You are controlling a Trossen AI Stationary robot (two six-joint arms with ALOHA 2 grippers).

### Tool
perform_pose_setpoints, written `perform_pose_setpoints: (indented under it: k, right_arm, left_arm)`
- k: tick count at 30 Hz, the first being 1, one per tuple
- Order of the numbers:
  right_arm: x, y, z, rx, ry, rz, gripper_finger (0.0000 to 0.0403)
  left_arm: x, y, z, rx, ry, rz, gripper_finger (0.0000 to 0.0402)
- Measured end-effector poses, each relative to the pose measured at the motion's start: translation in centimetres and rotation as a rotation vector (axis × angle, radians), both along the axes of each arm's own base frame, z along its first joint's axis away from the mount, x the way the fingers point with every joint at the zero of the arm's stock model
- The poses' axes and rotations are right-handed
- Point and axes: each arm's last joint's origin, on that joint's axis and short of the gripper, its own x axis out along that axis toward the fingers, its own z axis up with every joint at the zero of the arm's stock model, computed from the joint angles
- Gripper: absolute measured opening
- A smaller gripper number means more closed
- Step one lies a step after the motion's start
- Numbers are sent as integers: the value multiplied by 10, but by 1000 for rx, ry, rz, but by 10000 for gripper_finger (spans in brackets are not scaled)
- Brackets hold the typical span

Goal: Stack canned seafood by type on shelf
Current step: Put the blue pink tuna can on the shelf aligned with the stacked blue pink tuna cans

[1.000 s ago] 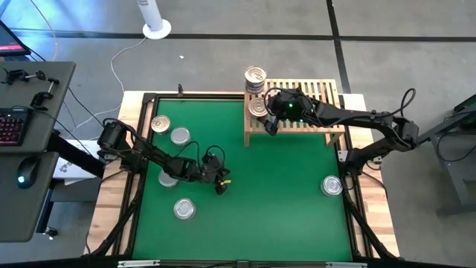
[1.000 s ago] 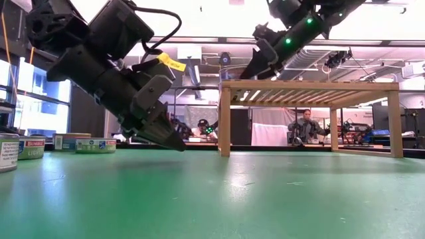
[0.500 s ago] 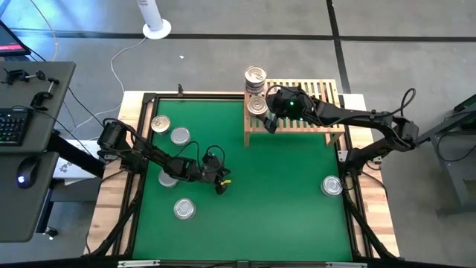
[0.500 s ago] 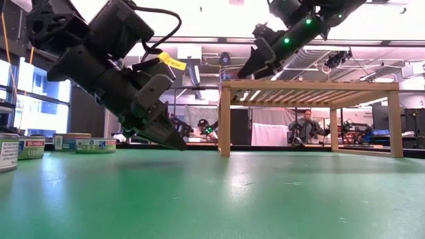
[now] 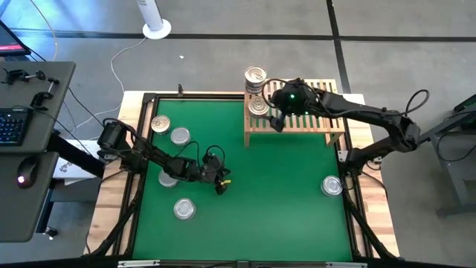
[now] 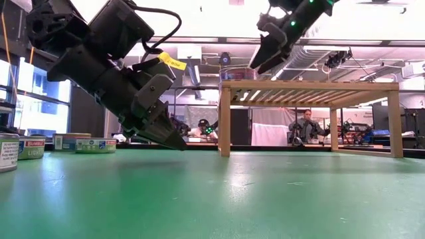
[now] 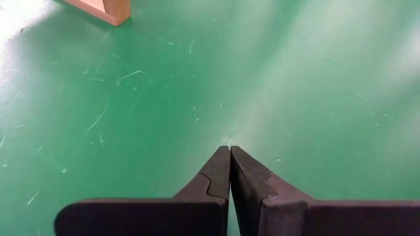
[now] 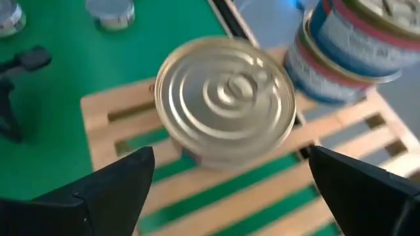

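Green matting covers the worktop (image 5: pixel 282 186), which sits in a pale wooden frame on a grey floor, with a desk carrying a keyboard and mouse off to the left. Across the low view, a workshop with a person seated far back shows beyond the worktop.

At the far edge stands the shelf (image 5: pixel 312 123), a low light-wood slatted rack. On its left end a gold-lidded tin (image 8: pixel 226 98) sits on the slats, and just beside it, at the shelf's far left corner, a stack of blue-labelled tins (image 5: pixel 255 78) rises higher. The right tool (image 5: pixel 277 119) hangs over the gold-lidded tin with its fingers (image 8: pixel 108 190) spread wide on either side of it, above the lid and not touching it; nothing is held.

Four more tins lie on the left part of the mat: two near the far left corner (image 5: pixel 169 129), one partly hidden under the left arm (image 5: pixel 168 179), one nearer the front (image 5: pixel 184 209). Another tin (image 5: pixel 332 184) stands alone by the right edge, well apart from the rest.

The left tool (image 5: pixel 221 186) is tilted down low over bare mat near the middle of the worktop, its two dark fingers (image 7: pixel 220 177) pressed together with nothing between them. A leg of the shelf (image 7: pixel 105 9) shows at the edge of its wrist view.
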Motion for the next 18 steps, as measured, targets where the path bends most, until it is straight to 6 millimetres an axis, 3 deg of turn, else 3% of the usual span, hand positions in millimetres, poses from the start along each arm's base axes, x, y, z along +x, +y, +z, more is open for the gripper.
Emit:
perform_pose_setpoints:
  k: [5, 8, 18]
  right_arm:
    - [-5, 3, 5, 45, 61, 5, 394]
    - [-3, 5, -2, 102, 31, 59, 382]
    - [15, -4, -13, 102, -69, 66, 353]
  left_arm:
    - [0, 0, 0, 0, 0, -1, 0]
    - [0, 0, 0, 5, 2, -5, 0]
    - [0, 0, 0, 14, 5, -11, 0]
